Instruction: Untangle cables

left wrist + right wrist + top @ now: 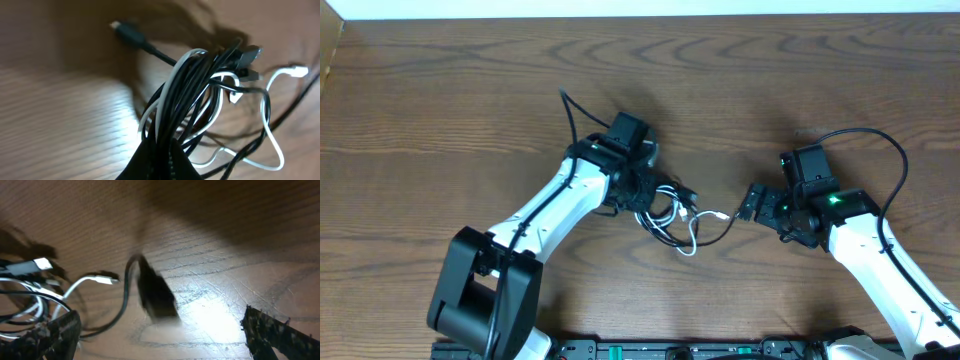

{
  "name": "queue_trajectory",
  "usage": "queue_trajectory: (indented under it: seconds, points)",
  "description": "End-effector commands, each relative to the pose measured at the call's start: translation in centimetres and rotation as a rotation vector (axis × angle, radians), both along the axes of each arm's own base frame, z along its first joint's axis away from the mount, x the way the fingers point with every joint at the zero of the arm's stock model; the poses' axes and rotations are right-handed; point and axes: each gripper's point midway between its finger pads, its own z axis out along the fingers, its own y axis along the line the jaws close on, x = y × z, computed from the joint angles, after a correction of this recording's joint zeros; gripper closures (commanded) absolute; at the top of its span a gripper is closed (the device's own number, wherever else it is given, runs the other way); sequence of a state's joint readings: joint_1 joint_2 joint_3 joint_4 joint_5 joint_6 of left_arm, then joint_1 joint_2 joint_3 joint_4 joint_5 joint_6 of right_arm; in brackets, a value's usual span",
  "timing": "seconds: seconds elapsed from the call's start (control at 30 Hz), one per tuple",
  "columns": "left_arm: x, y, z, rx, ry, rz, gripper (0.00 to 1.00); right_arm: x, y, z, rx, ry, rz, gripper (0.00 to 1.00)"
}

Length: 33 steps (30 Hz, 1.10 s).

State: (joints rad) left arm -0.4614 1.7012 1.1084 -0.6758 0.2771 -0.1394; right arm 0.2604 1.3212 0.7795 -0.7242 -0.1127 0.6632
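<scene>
At least three thin flexible cords [190,85], black and white, snarled in one bundle [672,212] held above brown wooden table [440,110]. Right of bundle: right gripper [752,205], jaws wide, empty, blurred black plug [157,297] just ahead. At bundle's left edge: left gripper [642,188], clamped tight on strands.

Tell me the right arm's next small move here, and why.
Probably keep the right gripper still and open, with the black plug lying between its fingers. The left gripper is shut on the tangled bundle and is moving it.
</scene>
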Motion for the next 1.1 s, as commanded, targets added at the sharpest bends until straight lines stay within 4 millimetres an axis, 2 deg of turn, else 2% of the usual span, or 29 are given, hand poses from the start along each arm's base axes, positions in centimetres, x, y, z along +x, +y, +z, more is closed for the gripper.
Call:
queue_trajectory:
  seconds: [0.0, 0.13, 0.2, 0.3, 0.37, 1.07]
  points:
    - [1.9, 1.9, 2.1, 0.019, -0.074, 0.126, 0.93, -0.2, 0.0, -0.2, 0.003, 0.010, -0.010, 0.01]
    - [2.1, 2.0, 3.7, -0.036, -0.086, 0.183, 0.93, -0.2, 0.0, -0.2, 0.003, 0.010, -0.010, 0.01]
    - [1.5, 0.7, 4.7, -0.115, -0.068, 0.155, 0.93, -0.2, 0.0, -0.2, 0.003, 0.010, -0.010, 0.01]
    - [-0.1, -2.0, 6.7, -0.282, -0.040, 0.013, 0.93, -0.2, 0.0, -0.2, 0.003, 0.010, -0.010, 0.01]
    - [-0.9, -3.1, 7.5, -0.352, -0.027, -0.054, 0.93, -0.2, 0.0, -0.2, 0.003, 0.010, -0.010, 0.01]
    - [-1.2, -3.0, 7.2, -0.349, -0.019, -0.065, 0.93, -0.2, 0.0, -0.2, 0.003, 0.010, -0.010, 0.01]
